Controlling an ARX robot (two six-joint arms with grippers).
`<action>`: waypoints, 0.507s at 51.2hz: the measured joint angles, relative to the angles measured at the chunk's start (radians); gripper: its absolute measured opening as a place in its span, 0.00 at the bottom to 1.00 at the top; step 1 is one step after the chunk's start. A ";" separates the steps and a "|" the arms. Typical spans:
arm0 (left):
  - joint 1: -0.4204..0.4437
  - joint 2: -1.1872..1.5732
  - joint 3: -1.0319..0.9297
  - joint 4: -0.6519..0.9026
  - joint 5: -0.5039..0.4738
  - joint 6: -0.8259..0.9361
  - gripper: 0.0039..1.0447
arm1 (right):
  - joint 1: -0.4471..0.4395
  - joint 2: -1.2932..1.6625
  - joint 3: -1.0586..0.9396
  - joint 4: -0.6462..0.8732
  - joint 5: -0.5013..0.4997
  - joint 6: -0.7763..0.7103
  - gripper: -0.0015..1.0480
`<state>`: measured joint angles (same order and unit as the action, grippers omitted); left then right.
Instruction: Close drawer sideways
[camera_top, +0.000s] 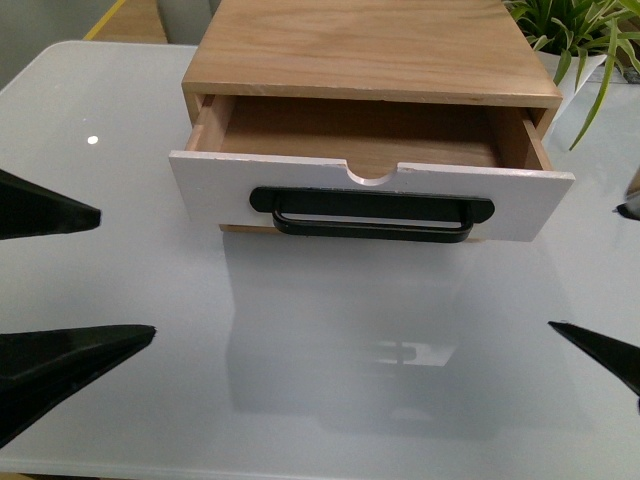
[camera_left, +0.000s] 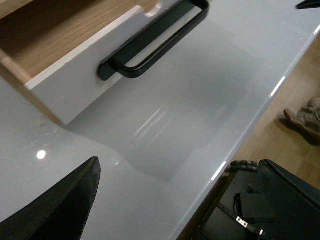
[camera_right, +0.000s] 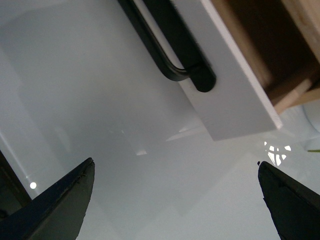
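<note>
Task thing: the wide shallow wooden drawer with a white front panel (camera_top: 300, 175) stood pulled well out of the light wooden box-shaped cabinet (camera_top: 370, 45), at the far middle of the glossy white table (camera_top: 330, 400). Its front faced me and seemed a little askew.
Handle: a long black bar handle (camera_top: 370, 208) ran across the front, just below the semicircular notch (camera_top: 372, 172) in the top edge.
Inside: what I could see of it was bare wood, with nothing lying there.
My left hand (camera_top: 128, 272): fingers spread wide apart, holding nothing, low over the table on the left and short of the drawer's left corner.
My right hand (camera_top: 585, 267): fingers likewise apart and empty, out to the right. Only the tips showed from the front, but the right wrist view showed both fingers wide, with the drawer's right end beyond them.
Contact: neither hand touched the drawer or its handle.
Done so far: by my judgement, nothing of the closing, since the drawer gaped open.
Left to do: bring a hand against the white front and push it back until it sat flush with the cabinet. Which hand suited best I could not tell.
Counts: one drawer, one cabinet, one handle, one notch, two hands with two fingers each, and one green leafy plant (camera_top: 590, 40) at the far right.
</note>
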<state>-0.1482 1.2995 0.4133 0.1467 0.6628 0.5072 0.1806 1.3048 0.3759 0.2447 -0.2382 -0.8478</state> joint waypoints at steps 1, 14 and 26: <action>-0.012 0.018 0.008 0.009 0.003 0.018 0.92 | 0.008 0.025 0.007 0.007 -0.002 -0.014 0.91; -0.097 0.164 0.071 0.075 0.016 0.091 0.92 | 0.047 0.178 0.077 0.048 -0.008 -0.098 0.91; -0.154 0.311 0.138 0.137 0.020 0.134 0.92 | 0.090 0.299 0.148 0.077 -0.002 -0.179 0.91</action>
<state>-0.3027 1.6104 0.5510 0.2836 0.6830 0.6415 0.2703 1.6043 0.5236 0.3214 -0.2405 -1.0264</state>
